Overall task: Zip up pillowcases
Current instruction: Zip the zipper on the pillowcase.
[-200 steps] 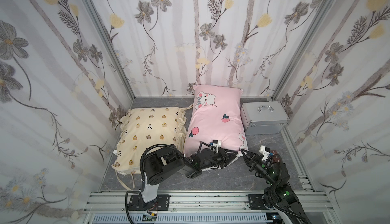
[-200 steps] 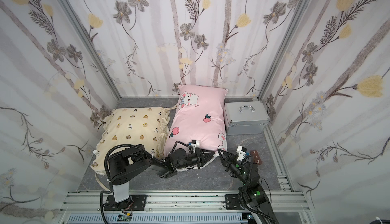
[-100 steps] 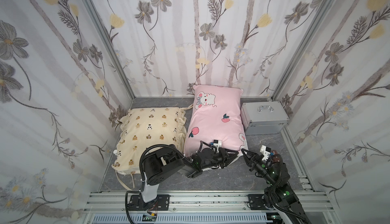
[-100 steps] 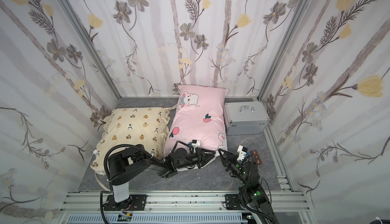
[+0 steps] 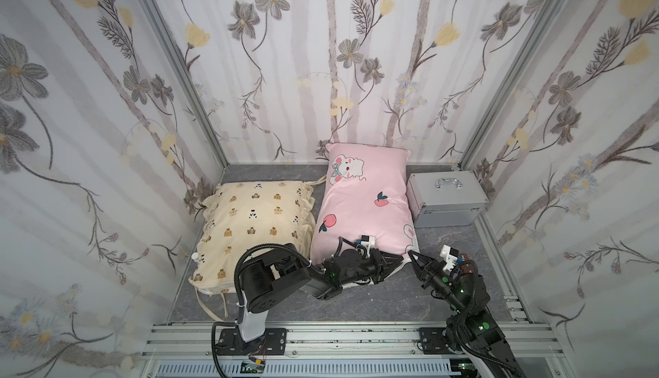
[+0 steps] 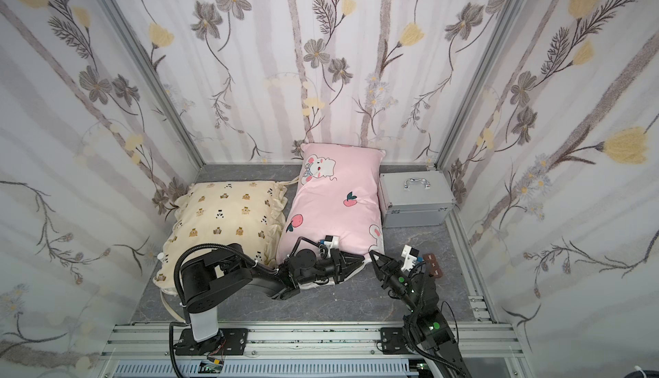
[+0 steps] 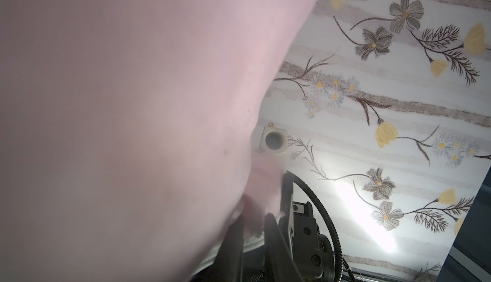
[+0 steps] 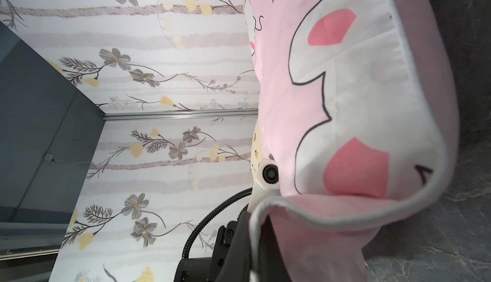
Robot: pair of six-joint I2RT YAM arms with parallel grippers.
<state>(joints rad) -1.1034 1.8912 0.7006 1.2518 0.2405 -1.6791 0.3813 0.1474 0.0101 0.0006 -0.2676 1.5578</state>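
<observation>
Both pincers are clenched on the near corner of the pink pillowcase (image 5: 360, 198), left pincer (image 5: 399, 261) and right pincer (image 5: 413, 254) almost tip to tip (zip pull hidden), so I judge its zip unfinished. Stuffed, it lies between the untouched cream pillowcase (image 5: 253, 216), also filled, and a shut silver case (image 5: 445, 194).

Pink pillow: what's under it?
The pink pillow rests on the grey tabletop; the left gripper and right gripper pinch its near edge. Anything beneath its middle is covered.
</observation>
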